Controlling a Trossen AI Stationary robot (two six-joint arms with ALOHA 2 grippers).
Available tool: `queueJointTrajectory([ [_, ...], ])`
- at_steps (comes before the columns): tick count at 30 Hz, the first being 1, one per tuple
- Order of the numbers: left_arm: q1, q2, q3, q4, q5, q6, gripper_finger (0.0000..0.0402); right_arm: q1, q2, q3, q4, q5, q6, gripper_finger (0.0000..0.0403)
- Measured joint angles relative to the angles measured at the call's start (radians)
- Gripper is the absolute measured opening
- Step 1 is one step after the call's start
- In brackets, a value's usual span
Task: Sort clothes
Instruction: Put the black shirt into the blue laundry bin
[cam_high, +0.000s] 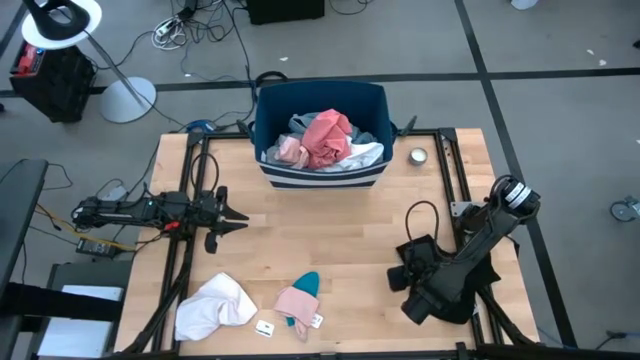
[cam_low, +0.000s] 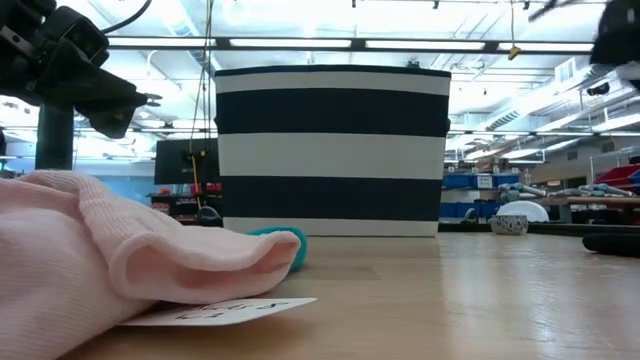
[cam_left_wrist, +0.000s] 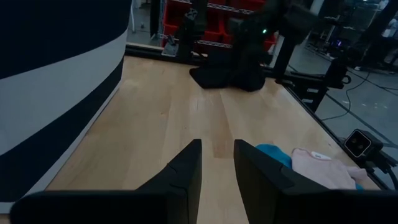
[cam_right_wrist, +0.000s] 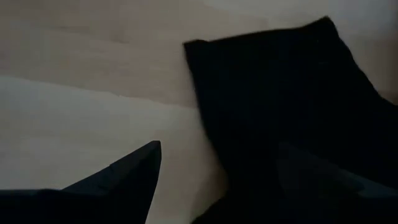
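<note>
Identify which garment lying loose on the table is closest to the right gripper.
The black garment: the right gripper hangs directly over it, fingers open. The white garment and pink garment lie farther left.

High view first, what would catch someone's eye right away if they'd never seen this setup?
The striped bin at the table's far edge, heaped with a salmon-red garment and paler ones. Next, loose clothes along the near edge: a white garment, then a pink garment over a teal one. The right gripper is down at a black garment; the left gripper hovers empty, slightly open.
</note>
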Motion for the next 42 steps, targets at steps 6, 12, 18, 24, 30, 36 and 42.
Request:
queueJointTrajectory([
  [6,0.0,0.0,0.0,0.001,0.0,-0.003,0.0099,-0.002,0.0,-0.138,0.082,-0.025,-0.003,0.0306],
  [12,0.0,0.0,0.0,0.001,0.0,-0.003,0.0099,-0.017,-0.002,-0.246,0.202,-0.011,-0.015,0.0217],
  [18,0.0,0.0,0.0,0.001,0.0,-0.003,0.0099,-0.017,-0.003,-0.243,0.208,0.012,-0.032,0.002],
  [24,0.0,0.0,0.0,0.001,0.0,-0.003,0.0099,-0.028,-0.017,-0.098,0.083,0.031,-0.073,0.0004],
  [30,0.0,0.0,0.0,0.001,0.0,-0.003,0.0099,-0.072,-0.019,0.161,-0.226,0.127,-0.158,0.0003],
  [36,0.0,0.0,0.0,0.001,0.0,-0.003,0.0099,-0.147,-0.023,0.387,-0.352,0.233,-0.37,0.0002],
  [42,0.0,0.0,0.0,0.001,0.0,-0.003,0.0099,-0.244,-0.029,0.562,-0.357,0.371,-0.619,0.0001],
])
